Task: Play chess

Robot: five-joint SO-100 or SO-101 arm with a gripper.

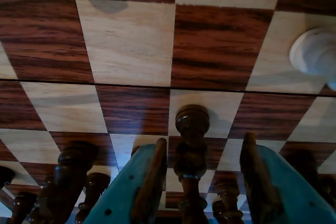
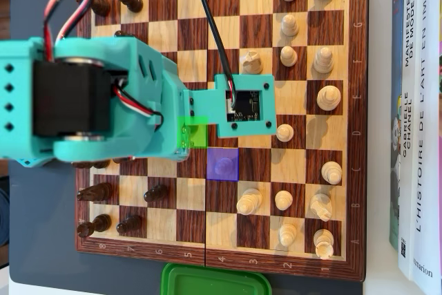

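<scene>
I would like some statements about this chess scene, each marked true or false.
1. The turquoise two-finger gripper stands open around a dark wooden chess piece. True.
2. A blue tinted square shows on the wooden chessboard. True.
3. The green plastic lid lies on the board's middle. False: it lies off the board, at the overhead view's bottom edge.
4. The books lie left of the board. False: they lie on the right.

Dark grey tabletop (image 2: 41,253), white surface at right, books (image 2: 418,122) lying alongside, green lid (image 2: 214,282) at bottom edge
</scene>
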